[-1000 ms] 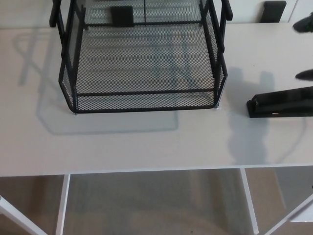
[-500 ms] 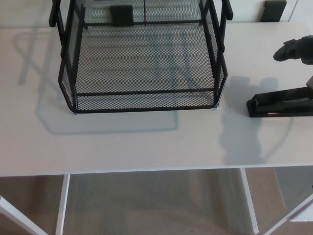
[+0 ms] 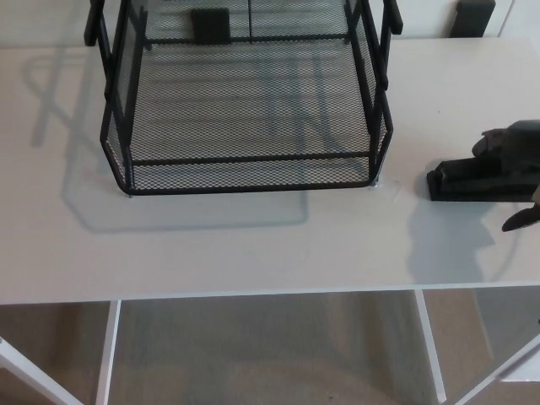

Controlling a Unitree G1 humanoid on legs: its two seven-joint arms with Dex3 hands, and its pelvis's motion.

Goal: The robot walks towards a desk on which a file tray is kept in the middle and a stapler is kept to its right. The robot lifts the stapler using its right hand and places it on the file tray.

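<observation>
One long, slim black stapler (image 3: 469,180) lies flat by the smooth pale worktop's (image 3: 253,245) right edge, beside the black wire-mesh file tray (image 3: 245,160); right hand (image 3: 513,142) spread astride it, thumb clear

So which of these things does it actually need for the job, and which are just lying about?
Part of the job:
stapler, mesh file tray, right hand at the stapler, white desk.

Just there:
black block seen through the tray's mesh, black block at top right, floor.
</observation>
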